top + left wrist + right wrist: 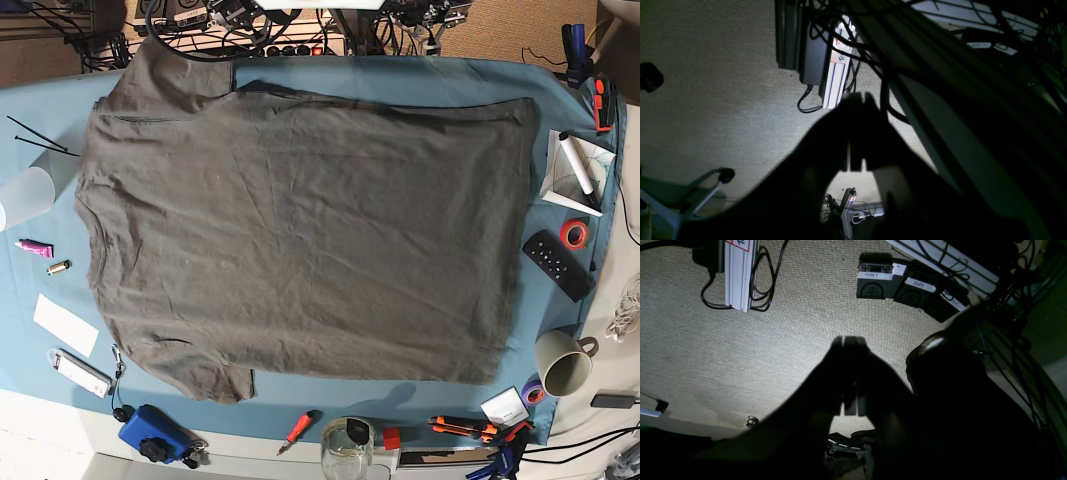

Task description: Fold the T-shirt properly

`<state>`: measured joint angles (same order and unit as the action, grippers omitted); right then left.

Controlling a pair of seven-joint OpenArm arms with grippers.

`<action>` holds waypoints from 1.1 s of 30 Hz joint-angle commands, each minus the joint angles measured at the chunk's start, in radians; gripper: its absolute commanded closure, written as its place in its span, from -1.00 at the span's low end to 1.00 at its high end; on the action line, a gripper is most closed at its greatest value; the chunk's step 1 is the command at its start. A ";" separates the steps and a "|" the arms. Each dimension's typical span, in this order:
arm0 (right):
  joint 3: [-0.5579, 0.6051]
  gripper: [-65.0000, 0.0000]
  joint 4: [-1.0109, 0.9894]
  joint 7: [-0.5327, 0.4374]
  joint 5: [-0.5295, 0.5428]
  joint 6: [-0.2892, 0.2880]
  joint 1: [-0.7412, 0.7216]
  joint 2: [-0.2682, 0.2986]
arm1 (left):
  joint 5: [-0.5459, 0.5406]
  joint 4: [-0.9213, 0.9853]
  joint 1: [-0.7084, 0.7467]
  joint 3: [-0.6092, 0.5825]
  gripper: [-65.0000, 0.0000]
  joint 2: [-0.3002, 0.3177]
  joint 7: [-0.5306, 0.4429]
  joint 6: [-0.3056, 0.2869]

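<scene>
Both grippers, left [858, 100] and right [850, 341], are closed, empty dark silhouettes; T-shirt [300, 240] lies flat, far sleeve in view.

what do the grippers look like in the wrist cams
Both show only as dark silhouettes against the lit carpet. The left gripper has two broad black fingers tapering to flat, squared tips, with a thin slit of light between the bases. The right gripper has the same tapered shape, its flat pads showing as parallel strips. No colours or markings can be made out.

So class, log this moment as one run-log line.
T-shirt: spread flat, unfolded | left claw: shut, empty, off table | right claw: shut, empty, off table
</scene>
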<state>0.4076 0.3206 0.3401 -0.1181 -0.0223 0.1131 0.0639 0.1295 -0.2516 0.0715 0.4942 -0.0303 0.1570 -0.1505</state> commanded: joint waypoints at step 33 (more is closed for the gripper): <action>0.001 1.00 0.007 0.000 0.006 0.005 0.004 0.103 | -0.032 -0.055 0.056 -0.001 1.00 0.091 0.001 -0.139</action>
<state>0.4080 0.3214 0.3389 -0.1108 -0.0219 0.1139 0.1635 0.1013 -0.3038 0.1242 0.4942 0.0597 0.1570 -0.2817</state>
